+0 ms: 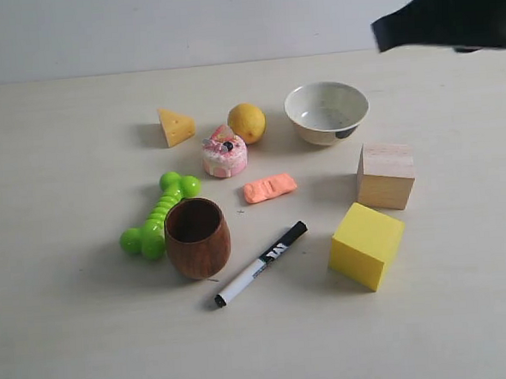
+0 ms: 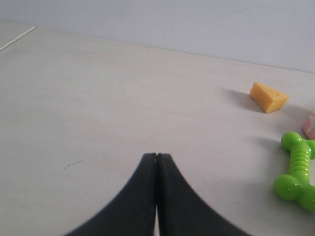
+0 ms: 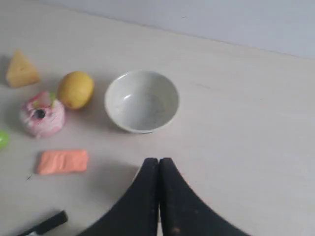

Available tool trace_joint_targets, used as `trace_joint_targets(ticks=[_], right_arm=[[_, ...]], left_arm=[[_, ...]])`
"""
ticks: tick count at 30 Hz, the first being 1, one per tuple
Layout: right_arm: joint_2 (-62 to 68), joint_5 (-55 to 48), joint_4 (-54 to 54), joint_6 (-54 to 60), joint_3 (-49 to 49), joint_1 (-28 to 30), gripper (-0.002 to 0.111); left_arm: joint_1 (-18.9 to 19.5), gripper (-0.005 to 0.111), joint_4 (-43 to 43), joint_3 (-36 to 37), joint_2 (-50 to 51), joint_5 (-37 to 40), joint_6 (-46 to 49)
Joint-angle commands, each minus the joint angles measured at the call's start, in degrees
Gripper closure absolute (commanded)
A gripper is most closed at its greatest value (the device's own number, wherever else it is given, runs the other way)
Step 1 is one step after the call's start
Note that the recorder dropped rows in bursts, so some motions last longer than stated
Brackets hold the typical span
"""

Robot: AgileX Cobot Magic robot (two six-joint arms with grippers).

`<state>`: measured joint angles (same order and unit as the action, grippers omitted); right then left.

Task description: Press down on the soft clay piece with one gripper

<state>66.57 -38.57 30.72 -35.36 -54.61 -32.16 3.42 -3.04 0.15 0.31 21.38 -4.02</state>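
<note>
Here, your right gripper [image 3: 158, 161] has its two black fingers pressed together with no gap, and nothing is held between them; in the exterior view only a dark part of its arm [image 1: 448, 10] shows, high over the table [image 1: 73, 338] and well apart from every object. Your left gripper [image 2: 156, 157] is closed the same way and holds nothing; it is out of the exterior view, over bare table.

The soft clay piece [image 1: 269, 188] lies flat on the table near the middle of the group, untouched; the right wrist view shows it [image 3: 62, 162] clear of the fingertips.

Take the clay as the dial centre in the exterior view: the dark arm sits between 1 and 2 o'clock, far out; the white bowl [image 1: 326, 112] is at 1 o'clock; the lemon [image 1: 246, 122] is near 12; the pink-and-white cake piece [image 1: 224, 154] is close by at 10, with the cheese wedge [image 1: 176, 126] farther along that line; the wooden block [image 1: 386, 175] is at 3; the yellow cube [image 1: 366, 244] is at 4; the marker [image 1: 260, 264] lies at 6; the wooden cup [image 1: 197, 237] stands at 8, touching or just beside the green bone toy [image 1: 158, 217] near 9.
</note>
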Motion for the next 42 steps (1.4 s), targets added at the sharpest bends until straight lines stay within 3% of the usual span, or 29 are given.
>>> trace_joint_targets(ticks=[1, 11, 17, 23, 31, 36, 42], right_arm=[[-6.0, 4.2, 0.7, -1.9, 2.8, 9.9, 0.107], [-23.9, 9.0, 0.7, 1.7, 16.2, 32.0, 0.107], [-34.4, 8.9, 0.8, 2.0, 24.7, 39.1, 0.107], [-43.3, 12.2, -1.0, 1.9, 31.6, 39.9, 0.107], [-44.9, 24.2, -5.9, 4.0, 34.9, 39.8, 0.107], [-47.2, 26.6, -16.9, 15.3, 36.7, 39.8, 0.107], [-53.2, 26.5, -37.9, 36.3, 43.6, 39.8, 0.107]], left_arm=[[-0.1, 0.107, -0.4, -0.1, -0.3, -0.6, -0.3], [-0.1, 0.107, -0.4, -0.1, -0.3, -0.6, -0.3], [-0.1, 0.107, -0.4, -0.1, -0.3, -0.6, -0.3], [-0.1, 0.107, -0.4, -0.1, -0.3, -0.6, -0.3], [-0.1, 0.107, -0.4, -0.1, -0.3, -0.6, -0.3], [-0.1, 0.107, -0.4, -0.1, -0.3, -0.6, -0.3], [-0.1, 0.107, -0.4, -0.1, -0.3, -0.6, -0.3]])
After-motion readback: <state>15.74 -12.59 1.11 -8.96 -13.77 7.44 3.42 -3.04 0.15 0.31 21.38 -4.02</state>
